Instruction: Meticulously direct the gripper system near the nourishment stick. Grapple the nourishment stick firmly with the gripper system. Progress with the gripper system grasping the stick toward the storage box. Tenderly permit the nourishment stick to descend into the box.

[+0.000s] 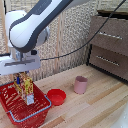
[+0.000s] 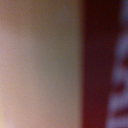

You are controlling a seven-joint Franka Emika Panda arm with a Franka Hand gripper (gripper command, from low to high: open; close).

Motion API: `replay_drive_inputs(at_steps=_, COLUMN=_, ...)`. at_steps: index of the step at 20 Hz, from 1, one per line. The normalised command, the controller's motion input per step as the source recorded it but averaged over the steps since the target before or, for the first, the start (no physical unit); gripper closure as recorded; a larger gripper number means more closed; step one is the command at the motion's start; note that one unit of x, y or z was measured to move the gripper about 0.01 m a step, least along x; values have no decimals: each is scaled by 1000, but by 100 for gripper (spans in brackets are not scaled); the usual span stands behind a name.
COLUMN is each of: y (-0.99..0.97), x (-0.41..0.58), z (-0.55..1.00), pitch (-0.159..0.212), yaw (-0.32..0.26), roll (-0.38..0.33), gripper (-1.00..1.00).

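In the exterior view the gripper system (image 1: 21, 76) hangs over the storage box (image 1: 36, 114), a red lattice basket with a blue rim at the exterior view's lower left. The nourishment stick (image 1: 27, 89), an orange-yellow speckled packet with a white label, dangles upright below the short dark fingers. The gripper is shut on its top end. The packet's lower part sits inside the basket's walls. I cannot tell whether it touches the bottom. The wrist view is a close blur of beige beside a dark red band, with nothing recognisable.
A small red bowl (image 1: 56, 96) lies on the wooden table just to the exterior view's right of the basket. A pink cup (image 1: 80, 85) stands further right. A dark drawer unit (image 1: 110, 47) stands at the back right, with a woven screen behind the arm.
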Motion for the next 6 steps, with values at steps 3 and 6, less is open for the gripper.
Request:
replay_drive_inputs(at_steps=3, y=-76, x=37, z=333, pitch=0, yaw=-40, roll=2, gripper=-100)
replay_drive_inputs(at_steps=6, y=-211, x=160, z=450, pitch=-2, yaw=-32, roll=10, gripper=-100)
